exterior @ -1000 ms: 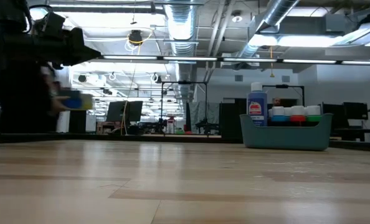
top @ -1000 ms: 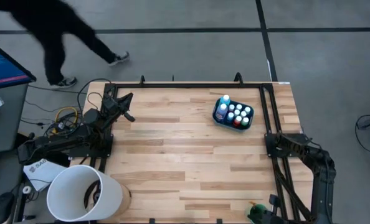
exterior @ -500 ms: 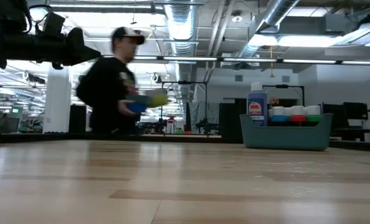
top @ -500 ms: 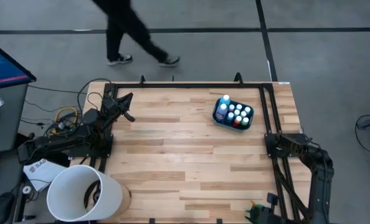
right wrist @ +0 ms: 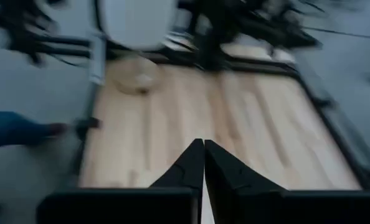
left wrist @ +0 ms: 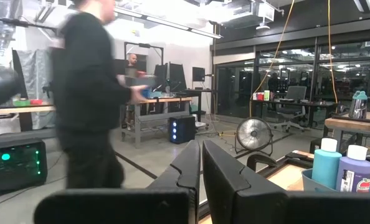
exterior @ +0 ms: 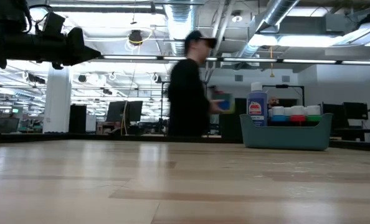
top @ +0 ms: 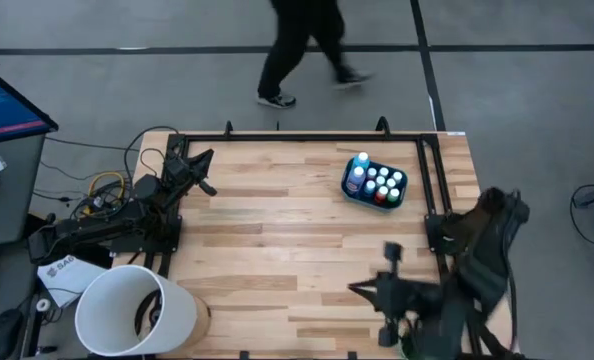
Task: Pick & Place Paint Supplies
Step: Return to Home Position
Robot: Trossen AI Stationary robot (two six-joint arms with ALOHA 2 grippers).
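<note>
The teal tub (top: 355, 192) stands on the table's far right part and holds several white-capped small paint bottles (top: 382, 184) and a taller blue bottle (top: 357, 172). In the low view the tall blue bottle (exterior: 257, 107) rises above the tub's wall (exterior: 286, 134). No brushes show. My right gripper (top: 357, 289) is shut and hangs over the table's near right part, pointing toward the left edge; in its wrist view the fingers (right wrist: 203, 163) meet. My left gripper (top: 207, 158) is shut, resting at the far left; its fingers (left wrist: 202, 168) point out over the far edge, to the left of the tub.
A big white bucket (top: 137, 310) stands at the table's near left corner. A black frame (top: 307, 137) runs along the far edge and down the right side. A person (top: 302, 45) walks on the floor beyond the far edge. Bare wood (top: 277, 230) lies between the arms.
My right arm has swung out from its folded place at the table's right edge over the near right part of the table, its gripper now pointing toward the left edge. The person has walked from left to right behind the far edge.
</note>
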